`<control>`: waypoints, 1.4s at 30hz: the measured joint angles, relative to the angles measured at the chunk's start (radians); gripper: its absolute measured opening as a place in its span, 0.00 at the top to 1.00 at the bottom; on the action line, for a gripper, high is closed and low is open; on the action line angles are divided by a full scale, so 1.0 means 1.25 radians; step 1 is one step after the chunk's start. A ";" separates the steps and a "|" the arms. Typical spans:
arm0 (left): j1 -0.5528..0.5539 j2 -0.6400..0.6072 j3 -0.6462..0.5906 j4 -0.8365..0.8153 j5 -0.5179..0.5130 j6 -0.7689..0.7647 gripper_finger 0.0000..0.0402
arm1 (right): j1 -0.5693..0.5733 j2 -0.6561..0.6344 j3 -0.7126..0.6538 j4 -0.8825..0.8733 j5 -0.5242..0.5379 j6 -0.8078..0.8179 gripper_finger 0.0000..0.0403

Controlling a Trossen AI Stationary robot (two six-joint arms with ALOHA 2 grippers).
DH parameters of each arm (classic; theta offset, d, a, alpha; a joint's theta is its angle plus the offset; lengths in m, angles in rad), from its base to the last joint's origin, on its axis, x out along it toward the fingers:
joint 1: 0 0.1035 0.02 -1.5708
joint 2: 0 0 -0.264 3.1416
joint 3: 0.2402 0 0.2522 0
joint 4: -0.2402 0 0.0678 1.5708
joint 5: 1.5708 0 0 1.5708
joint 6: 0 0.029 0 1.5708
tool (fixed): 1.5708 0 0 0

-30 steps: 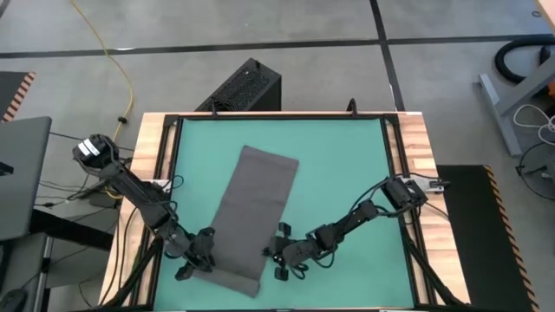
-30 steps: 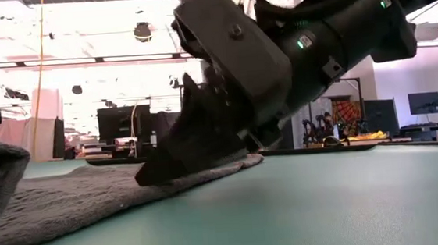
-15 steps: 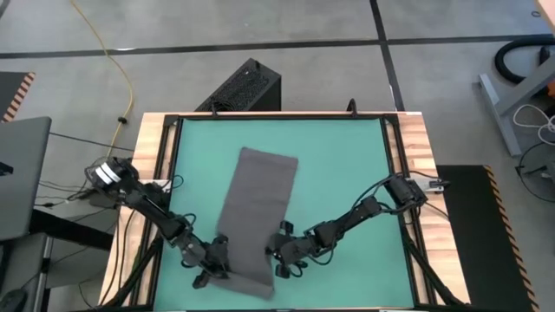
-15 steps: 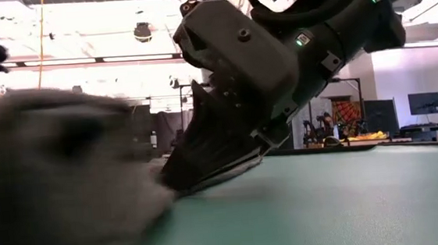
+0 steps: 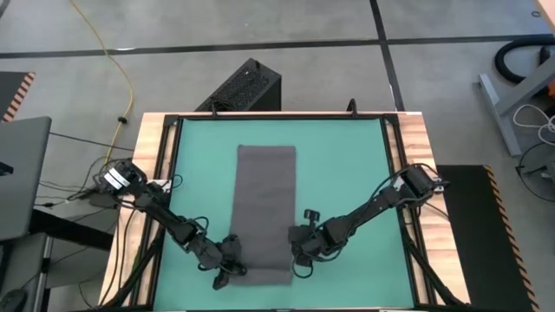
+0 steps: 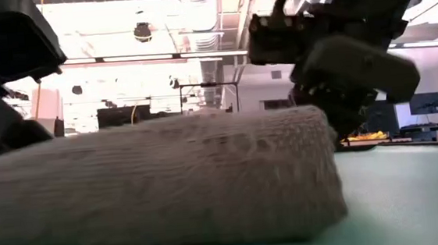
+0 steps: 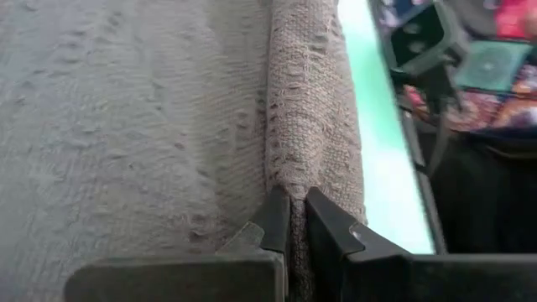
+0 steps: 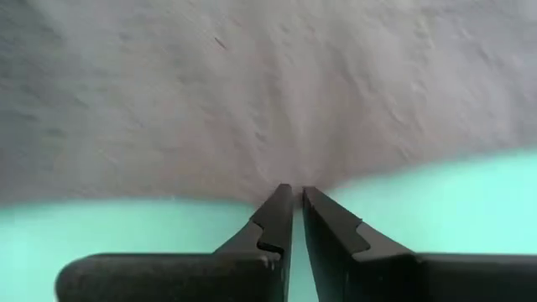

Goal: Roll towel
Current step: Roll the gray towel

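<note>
The dark grey towel (image 5: 264, 204) lies lengthwise down the middle of the green mat (image 5: 347, 173). Its near end is turned over into a thick roll (image 6: 153, 182) that rests on the mat. My left gripper (image 5: 232, 260) is shut at the roll's left end. My right gripper (image 5: 297, 253) is shut on the towel's right edge, close to the near end. In the low view the roll fills the foreground, and the right gripper (image 6: 340, 74) stands behind its right end. My left gripper pinches the left end of the rolled near end (image 7: 295, 172) between its two fingers (image 7: 273, 222). They come from the table's left, slanting down, along the roll. The roll lies on the mat. My right gripper pinches the towel's right edge (image 8: 294, 178) between its fingertips (image 8: 277, 210). It comes slanting down from the table's right. The cloth's edge is drawn to a small point at the fingers, and the rest lies flat on the mat.
A black frame (image 5: 154, 156) borders the mat. There is bare mat on both sides of the towel and beyond its far end. A black box (image 5: 243, 87) and a yellow cable (image 5: 121, 69) lie on the floor past the far edge.
The towel lay slanted and now lies straight: its near end has slid toward the table's right and is rolled thicker. My left gripper has gone right and toward the near edge and has shut on the roll's left end. My right gripper has gone right, holding the towel's edge.
</note>
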 joint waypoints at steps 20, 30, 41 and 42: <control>0.073 -0.002 0.022 -0.069 0.017 -0.019 0.99 | 0.182 -0.071 0.000 0.243 0.085 -0.152 0.73; 0.089 -0.002 0.021 -0.069 0.055 -0.018 0.99 | 0.237 0.059 0.059 0.330 0.234 -0.186 0.36; 0.089 -0.002 0.020 -0.066 0.061 -0.016 0.99 | 0.219 0.126 0.066 0.329 0.254 -0.122 0.30; 0.089 -0.003 0.020 -0.063 0.060 -0.012 0.99 | 0.218 0.130 0.066 0.332 0.264 -0.115 0.31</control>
